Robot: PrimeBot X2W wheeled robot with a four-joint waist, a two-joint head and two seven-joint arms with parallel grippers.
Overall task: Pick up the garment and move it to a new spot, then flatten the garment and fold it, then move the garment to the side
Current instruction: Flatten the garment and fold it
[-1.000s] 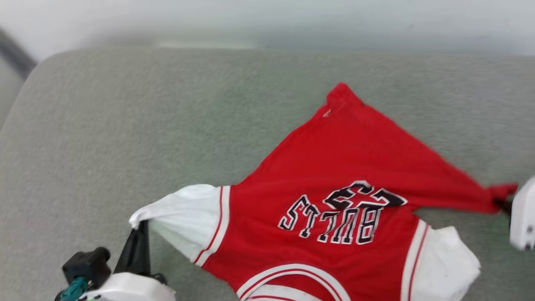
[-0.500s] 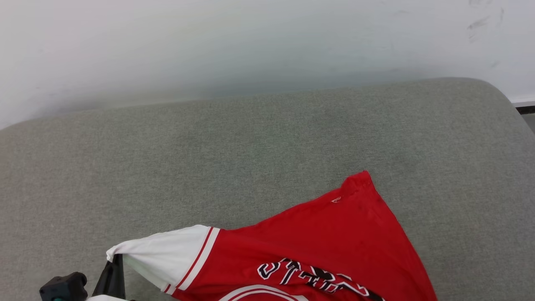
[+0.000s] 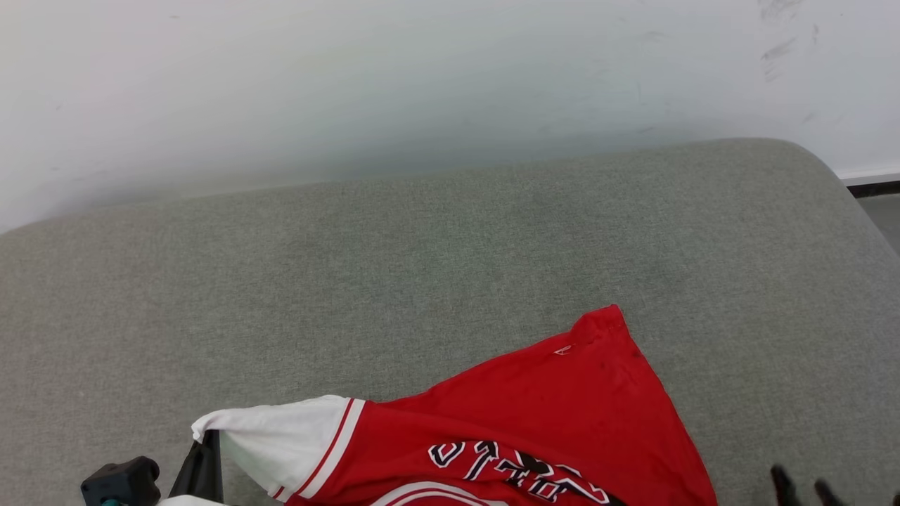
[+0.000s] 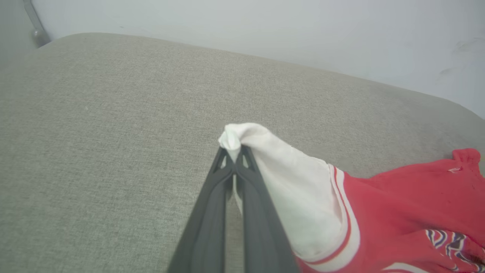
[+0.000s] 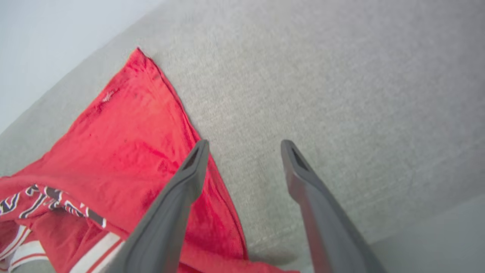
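- Right gripper (image 5: pixel 245 146), clamped on the garment (image 3: pixel 562 407) 1 second ago, now gapes empty.
- Left gripper (image 4: pixel 235 153) pinches its white sleeve (image 4: pixel 288 170); lettering (image 3: pixel 513 474) cut off below.

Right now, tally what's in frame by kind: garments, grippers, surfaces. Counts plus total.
Garments: 1, the red shirt, lettering side up
Grippers: 2, left gripper shut on the shirt's white sleeve; right gripper open, holding nothing
Surfaces: 1, the grey cushion under the shirt
Total: 4
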